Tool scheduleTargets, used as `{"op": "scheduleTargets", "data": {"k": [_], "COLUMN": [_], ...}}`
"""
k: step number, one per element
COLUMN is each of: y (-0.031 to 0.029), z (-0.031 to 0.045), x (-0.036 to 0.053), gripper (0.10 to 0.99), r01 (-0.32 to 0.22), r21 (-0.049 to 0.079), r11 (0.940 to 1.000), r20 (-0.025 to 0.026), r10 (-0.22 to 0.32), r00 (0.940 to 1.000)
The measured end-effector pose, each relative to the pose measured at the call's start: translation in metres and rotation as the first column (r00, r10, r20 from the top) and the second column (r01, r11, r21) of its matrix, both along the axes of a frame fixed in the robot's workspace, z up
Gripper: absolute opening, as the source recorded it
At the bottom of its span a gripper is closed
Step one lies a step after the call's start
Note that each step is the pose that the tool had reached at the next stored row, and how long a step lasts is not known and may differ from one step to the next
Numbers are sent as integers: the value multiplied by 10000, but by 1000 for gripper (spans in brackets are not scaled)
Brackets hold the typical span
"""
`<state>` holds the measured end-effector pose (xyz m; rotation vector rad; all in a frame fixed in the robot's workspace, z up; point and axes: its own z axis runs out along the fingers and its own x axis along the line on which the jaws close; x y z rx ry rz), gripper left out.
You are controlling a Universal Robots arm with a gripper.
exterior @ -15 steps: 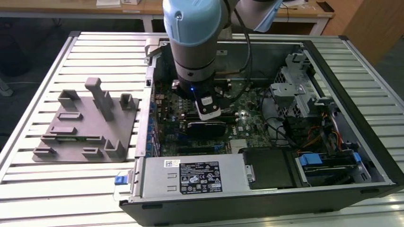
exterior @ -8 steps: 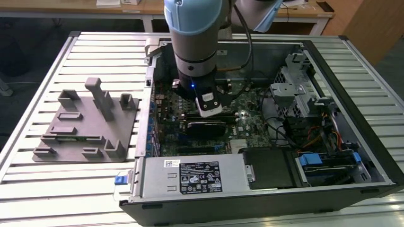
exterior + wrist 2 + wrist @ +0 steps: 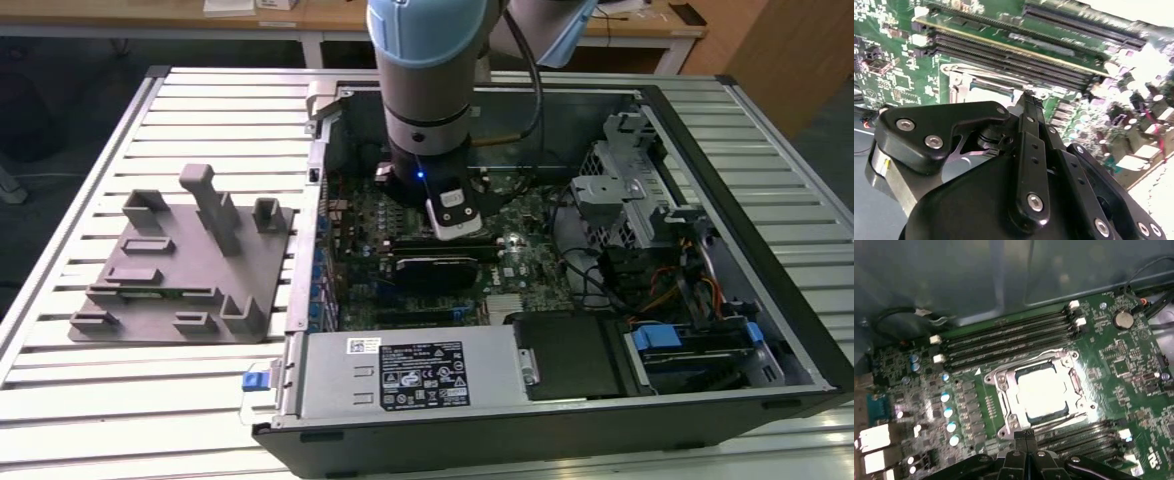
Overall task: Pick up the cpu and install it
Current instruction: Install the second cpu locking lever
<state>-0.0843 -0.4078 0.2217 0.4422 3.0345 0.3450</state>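
label on power supply | print present | nothing legible

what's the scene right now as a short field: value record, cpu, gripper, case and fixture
cpu: silver square chip lying in the motherboard socket, framed by the metal bracket
gripper: fingers together, nothing between them, just beside the socket's edge
arm: reaching down into the open computer case
memory slots: long black rows on either side of the socket
fixture plate: grey, with upright posts, outside the case at the exterior view's left

Slatted metal table, wooden desk behind
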Motion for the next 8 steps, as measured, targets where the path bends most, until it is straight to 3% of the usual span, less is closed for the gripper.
{"op": "scheduleTargets", "data": {"k": [4,8], "y": [81,147], "z": [-14,-28], "x": [62,118], "gripper": [106,106], "r01": [0,1], "r21": [-109,-373], "r11": [9999,9993], "r20": [-16,-41], "r10": [0,-3], "r00": [10000,10000]}}
